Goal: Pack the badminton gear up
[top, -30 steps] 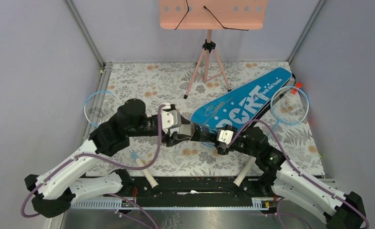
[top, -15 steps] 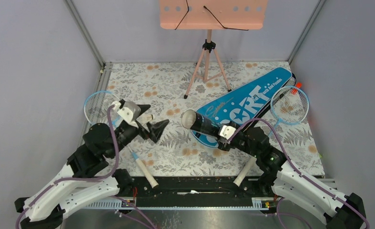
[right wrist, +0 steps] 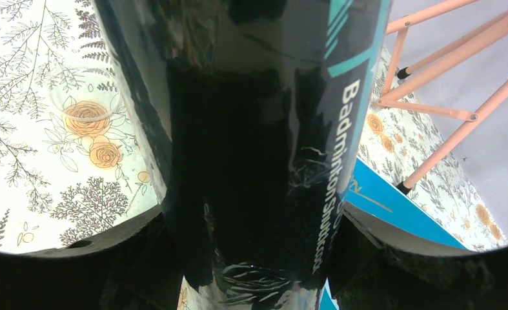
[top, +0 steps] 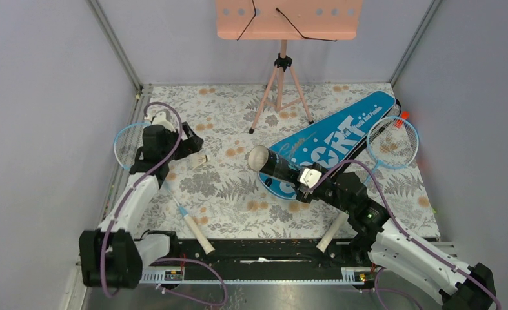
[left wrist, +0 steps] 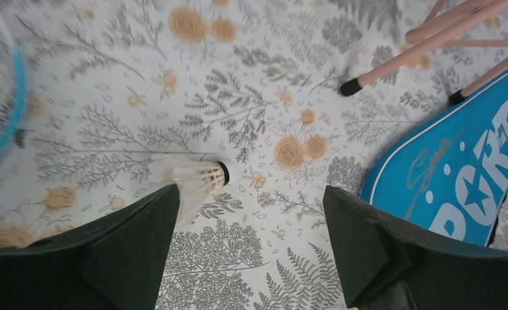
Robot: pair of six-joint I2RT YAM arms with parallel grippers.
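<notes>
My right gripper [top: 294,175] is shut on the black tube [top: 272,164], which is held tilted with its open mouth toward the left; the tube fills the right wrist view [right wrist: 257,129]. My left gripper [top: 193,147] is open and empty above the mat, next to a white shuttlecock [top: 201,159]. In the left wrist view the shuttlecock [left wrist: 193,177] lies by my left finger [left wrist: 109,252]. The blue SPORT bag [top: 335,137] lies at back right. One racket [top: 132,143] lies at left, the other [top: 393,143] at right beside the bag.
The pink tripod stand [top: 281,84] stands at the back centre; its feet show in the left wrist view [left wrist: 351,87]. A clear round lid [right wrist: 83,106] lies on the floral mat. Grey walls close in left, right and back.
My left gripper has drawn back from the tube's mouth and swung left to beside the shuttlecock on the mat, open. My right gripper keeps hold of the tube, nearly still.
</notes>
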